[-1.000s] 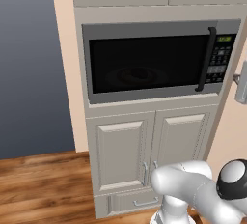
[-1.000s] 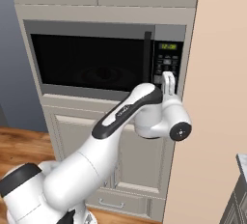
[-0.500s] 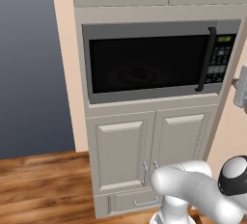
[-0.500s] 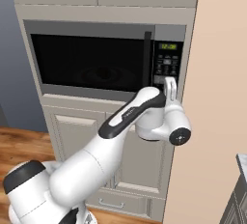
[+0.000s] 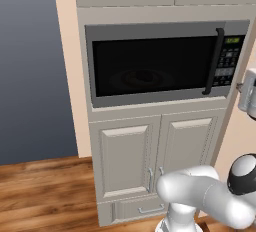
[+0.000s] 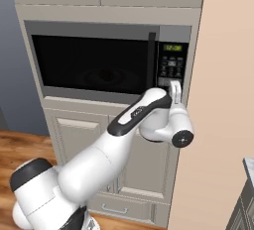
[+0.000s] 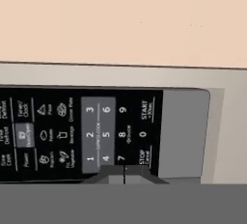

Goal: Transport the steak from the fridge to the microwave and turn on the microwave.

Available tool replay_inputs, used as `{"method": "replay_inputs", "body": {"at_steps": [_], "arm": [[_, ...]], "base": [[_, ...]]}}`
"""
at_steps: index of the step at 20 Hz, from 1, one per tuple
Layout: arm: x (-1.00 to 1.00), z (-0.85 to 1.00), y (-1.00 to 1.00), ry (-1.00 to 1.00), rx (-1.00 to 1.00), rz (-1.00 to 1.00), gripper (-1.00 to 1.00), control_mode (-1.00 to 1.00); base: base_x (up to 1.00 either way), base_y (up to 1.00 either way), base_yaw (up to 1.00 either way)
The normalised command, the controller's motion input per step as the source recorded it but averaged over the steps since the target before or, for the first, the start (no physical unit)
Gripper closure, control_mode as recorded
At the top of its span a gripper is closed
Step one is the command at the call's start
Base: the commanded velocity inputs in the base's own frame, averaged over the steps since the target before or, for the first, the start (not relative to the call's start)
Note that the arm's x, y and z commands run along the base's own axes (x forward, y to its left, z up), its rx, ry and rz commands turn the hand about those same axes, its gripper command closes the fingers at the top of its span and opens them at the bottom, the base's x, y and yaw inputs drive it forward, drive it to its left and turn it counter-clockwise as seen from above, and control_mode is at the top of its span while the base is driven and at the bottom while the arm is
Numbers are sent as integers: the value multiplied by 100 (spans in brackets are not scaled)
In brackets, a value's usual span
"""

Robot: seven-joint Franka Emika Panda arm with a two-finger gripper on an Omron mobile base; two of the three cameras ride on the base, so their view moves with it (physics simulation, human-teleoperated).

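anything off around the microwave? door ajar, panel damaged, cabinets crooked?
Nothing stands out. The microwave door sits flush and shut, handle straight, display lit green. The cabinet doors below hang square and closed. The gripper is shut, tips close against the button panel, near the bottom of the keypad.

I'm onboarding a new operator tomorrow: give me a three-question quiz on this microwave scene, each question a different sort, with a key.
1. True or false: the microwave door is open.
2. The gripper is closest to which part? A) door handle B) button panel C) lower cabinet doors
3. Fill in: the gripper's jaws are ____.

Key:
1. False; the door is closed.
2. B; the button panel, near its bottom keys in the hand view.
3. Shut, holding nothing.
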Motion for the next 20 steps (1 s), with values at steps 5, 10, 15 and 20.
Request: {"method": "replay_inputs", "body": {"at_steps": [5,10,15,20], "arm": [[20,-16,-11,0,0,0,100,-100],[23,-9,-9,0,0,0,100,-100],[24,-10,-9,0,0,0,100,-100],[19,-8,-10,0,0,0,100,-100]], "base": [[0,0,0],[0,0,0],[0,0,0],[0,0,0]]}}
